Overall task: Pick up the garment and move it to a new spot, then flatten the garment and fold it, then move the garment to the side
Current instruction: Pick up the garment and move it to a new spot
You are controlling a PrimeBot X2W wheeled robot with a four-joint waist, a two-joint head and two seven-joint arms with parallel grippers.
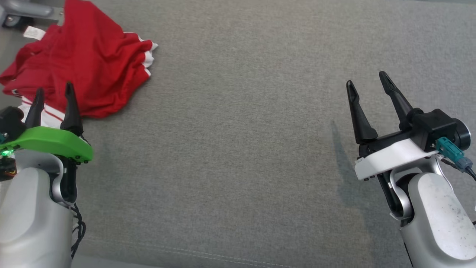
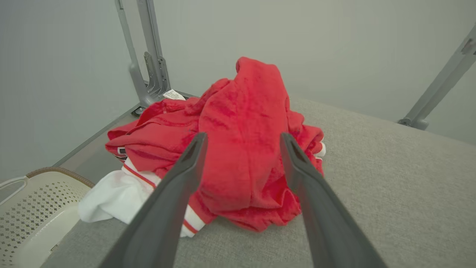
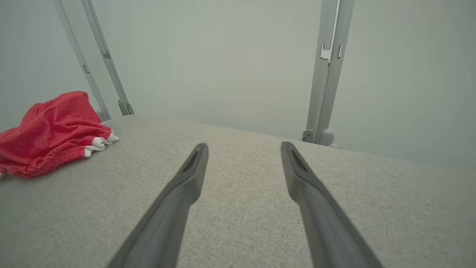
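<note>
Crumpled red-and-white cloth garment point(image 1: 85, 67) lies heaped just ahead of the left gripper point(image 1: 54, 88), whose dark fingers stand spread and empty, at the far left corner of the grey woven surface point(image 1: 238, 149), a white perforated plastic basket point(image 2: 29, 208) beside that edge, grey metal posts point(image 2: 148, 56) behind, and the right gripper point(image 1: 366, 79), likewise parted, well apart.

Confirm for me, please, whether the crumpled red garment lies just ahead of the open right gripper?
Not quite: the crumpled red garment lies just ahead of the open left gripper, not the right one, as the left wrist view shows.
</note>
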